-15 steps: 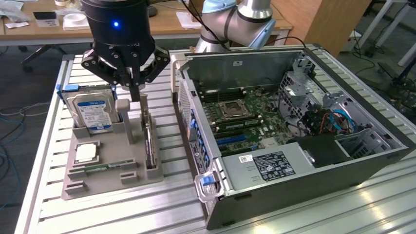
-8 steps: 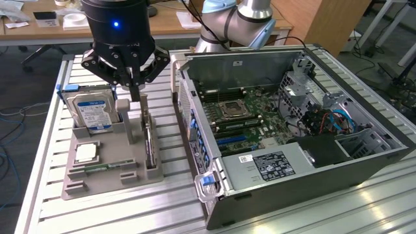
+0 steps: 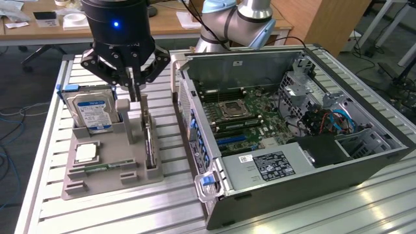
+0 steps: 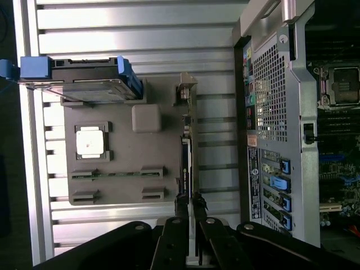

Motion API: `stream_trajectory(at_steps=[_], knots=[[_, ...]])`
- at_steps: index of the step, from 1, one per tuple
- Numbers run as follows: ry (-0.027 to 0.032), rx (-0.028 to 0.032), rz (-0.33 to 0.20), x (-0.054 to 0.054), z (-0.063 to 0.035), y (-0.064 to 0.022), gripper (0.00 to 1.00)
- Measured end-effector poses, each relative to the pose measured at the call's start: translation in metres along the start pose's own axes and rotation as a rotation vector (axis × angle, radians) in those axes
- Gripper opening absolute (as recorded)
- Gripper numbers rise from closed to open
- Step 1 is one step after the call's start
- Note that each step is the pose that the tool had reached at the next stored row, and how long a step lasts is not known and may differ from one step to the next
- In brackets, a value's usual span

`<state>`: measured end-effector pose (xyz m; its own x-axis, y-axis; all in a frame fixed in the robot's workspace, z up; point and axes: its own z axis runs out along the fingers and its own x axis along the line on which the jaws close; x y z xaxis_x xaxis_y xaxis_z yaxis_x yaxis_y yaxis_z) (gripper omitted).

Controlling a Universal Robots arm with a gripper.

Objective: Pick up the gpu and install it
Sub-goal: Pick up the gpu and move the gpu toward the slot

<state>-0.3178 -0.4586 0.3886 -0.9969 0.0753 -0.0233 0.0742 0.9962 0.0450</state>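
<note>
The black robot hand (image 3: 134,95) (image 4: 189,201) hangs over a grey plastic parts holder (image 3: 114,163) (image 4: 121,152) that lies on the ribbed aluminium table (image 3: 162,207) (image 4: 140,34). Its two thin fingers (image 4: 181,200) point straight down and stand close together, with only a narrow gap between them. The hand has hold of nothing.

The gpu (image 3: 150,141) (image 4: 186,152), a slim expansion card with a green board and a dark face, stands on its long edge in a slot along the side of the holder that is nearest to the computer. In the wrist view the card is seen edge on, and its one end runs into the gap between the fingertips. If the fingers touch the card there, I cannot tell. The card sits still fully in its slot.

In the same holder, a silver hard drive with a blue-white label (image 3: 94,112) (image 4: 79,84) stands upright at the far end, in a blue frame. A square silver processor chip (image 3: 85,152) (image 4: 91,140) lies flat in the middle, and a narrow green memory stick (image 3: 97,168) (image 4: 118,174) lies near it.

Just beside the holder, at the exterior view's right, a dark grey computer case (image 3: 325,190) (image 4: 275,112) lies on its side with the cover off. Its green motherboard (image 3: 247,117) is open to see.
</note>
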Motion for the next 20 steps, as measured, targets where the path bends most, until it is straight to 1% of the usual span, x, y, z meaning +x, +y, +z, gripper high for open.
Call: stream_trajectory(at_steps=[1, 3, 4, 6, 7, 8, 14, 20], knots=[[0.0000, 0.0000, 0.000, 0.0000, 0.0000, 0.0000, 0.17], [0.0000, 0.0000, 0.000, 0.0000, 0.0000, 0.0000, 0.29], [0.0000, 0.0000, 0.000, 0.0000, 0.0000, 0.0000, 0.29], [-0.0001, 0.0000, 0.000, 0.0000, 0.0000, 0.0000, 0.41], [0.0000, 0.0000, 0.000, 0.0000, 0.0000, 0.0000, 0.41], [0.0000, 0.0000, 0.000, 0.0000, 0.0000, 0.0000, 0.47], [0.0001, 0.0001, 0.000, 0.0000, 0.0001, 0.0000, 0.47], [0.0000, 0.0000, 0.000, 0.0001, 0.0047, -0.0002, 0.47]])
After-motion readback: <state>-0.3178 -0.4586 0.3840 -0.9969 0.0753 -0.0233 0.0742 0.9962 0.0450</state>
